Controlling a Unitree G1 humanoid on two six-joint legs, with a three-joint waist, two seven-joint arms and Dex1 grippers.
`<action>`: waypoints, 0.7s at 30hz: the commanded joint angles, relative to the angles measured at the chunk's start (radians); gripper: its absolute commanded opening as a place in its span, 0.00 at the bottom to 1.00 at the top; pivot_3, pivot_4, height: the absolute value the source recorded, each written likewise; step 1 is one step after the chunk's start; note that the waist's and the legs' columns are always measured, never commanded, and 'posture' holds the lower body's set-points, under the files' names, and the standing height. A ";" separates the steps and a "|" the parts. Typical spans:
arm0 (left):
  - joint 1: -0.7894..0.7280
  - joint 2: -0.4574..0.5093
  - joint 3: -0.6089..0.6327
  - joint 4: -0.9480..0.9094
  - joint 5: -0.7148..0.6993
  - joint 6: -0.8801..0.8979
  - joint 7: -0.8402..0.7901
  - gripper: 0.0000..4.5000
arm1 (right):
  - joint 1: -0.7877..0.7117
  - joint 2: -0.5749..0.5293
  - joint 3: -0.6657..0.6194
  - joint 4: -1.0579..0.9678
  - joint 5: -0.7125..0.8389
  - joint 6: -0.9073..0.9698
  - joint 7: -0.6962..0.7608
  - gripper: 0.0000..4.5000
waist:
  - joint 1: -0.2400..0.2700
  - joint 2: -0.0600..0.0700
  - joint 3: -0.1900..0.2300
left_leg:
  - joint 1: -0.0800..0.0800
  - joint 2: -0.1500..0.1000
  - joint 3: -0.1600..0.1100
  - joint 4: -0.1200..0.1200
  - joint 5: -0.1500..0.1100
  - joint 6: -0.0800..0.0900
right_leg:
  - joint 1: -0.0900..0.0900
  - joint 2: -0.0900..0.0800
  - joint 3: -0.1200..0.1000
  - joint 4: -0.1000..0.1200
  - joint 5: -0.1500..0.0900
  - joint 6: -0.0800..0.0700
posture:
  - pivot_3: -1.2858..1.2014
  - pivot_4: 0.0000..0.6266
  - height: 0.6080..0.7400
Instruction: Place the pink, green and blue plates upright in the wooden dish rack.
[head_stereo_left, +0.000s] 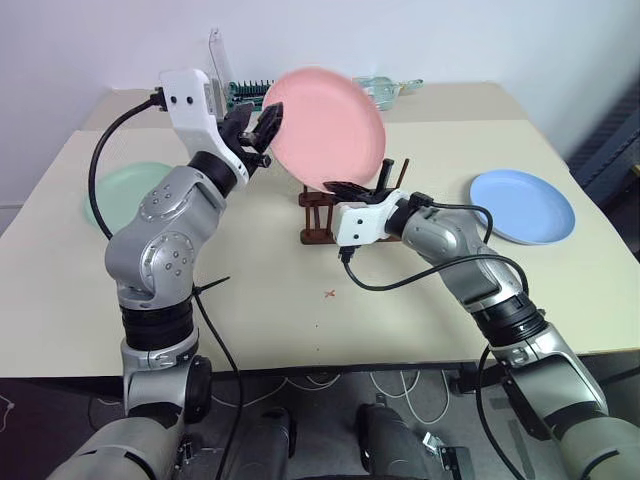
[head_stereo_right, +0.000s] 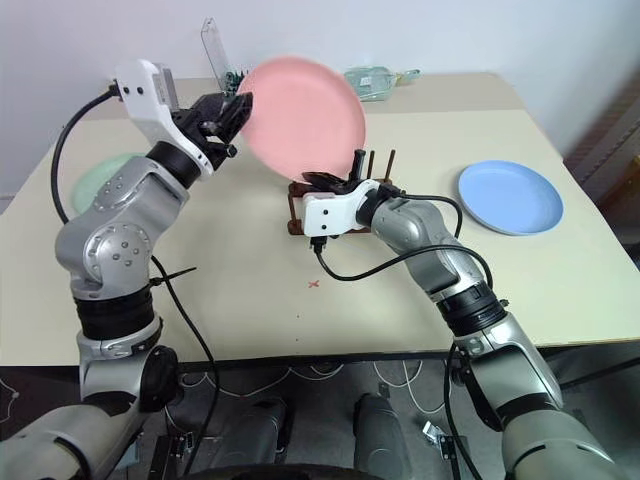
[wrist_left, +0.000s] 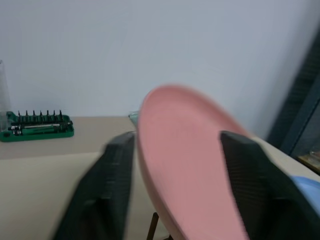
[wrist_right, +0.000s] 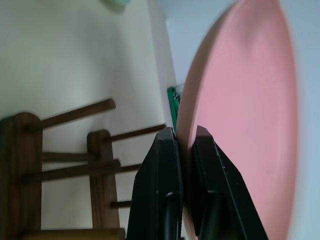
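Observation:
The pink plate is held upright and tilted just above the wooden dish rack. My right gripper is shut on the plate's lower rim, close over the rack's pegs. At the plate's left edge my left gripper is open, one finger on each side of the rim with a gap showing. The green plate lies flat at the table's left, partly hidden behind my left arm. The blue plate lies flat at the right.
A green toothed tool holder with a clear panel stands at the table's back edge, with a clear greenish object beside it. A small red cross marks the table in front of the rack.

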 joint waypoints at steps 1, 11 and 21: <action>-0.047 0.005 0.059 0.012 0.025 -0.050 0.056 0.99 | -0.037 -0.011 -0.038 -0.016 -0.010 -0.015 -0.040 0.00 | -0.002 0.000 0.000 | 0.000 0.000 0.000 0.000 0.000 0.000 | 0.000 0.000 0.000 0.000 0.000 0.000 | 0.52 0.24 1.00; 0.126 0.207 0.009 0.074 0.128 -0.199 -0.148 0.99 | 0.000 0.063 -0.329 -0.145 0.462 0.295 0.055 0.00 | -0.005 0.001 0.000 | 0.000 0.000 0.000 -0.001 0.000 0.000 | 0.000 0.000 0.000 0.000 0.000 0.000 | 0.52 0.24 1.00; 0.428 0.317 -0.066 -0.063 0.037 -0.257 -0.506 0.99 | 0.081 0.085 -0.630 -0.361 1.117 0.850 0.131 0.00 | 0.002 0.003 0.001 | -0.008 0.001 -0.001 0.001 0.000 0.000 | -0.007 0.000 -0.001 0.001 0.001 -0.003 | 0.52 0.24 1.00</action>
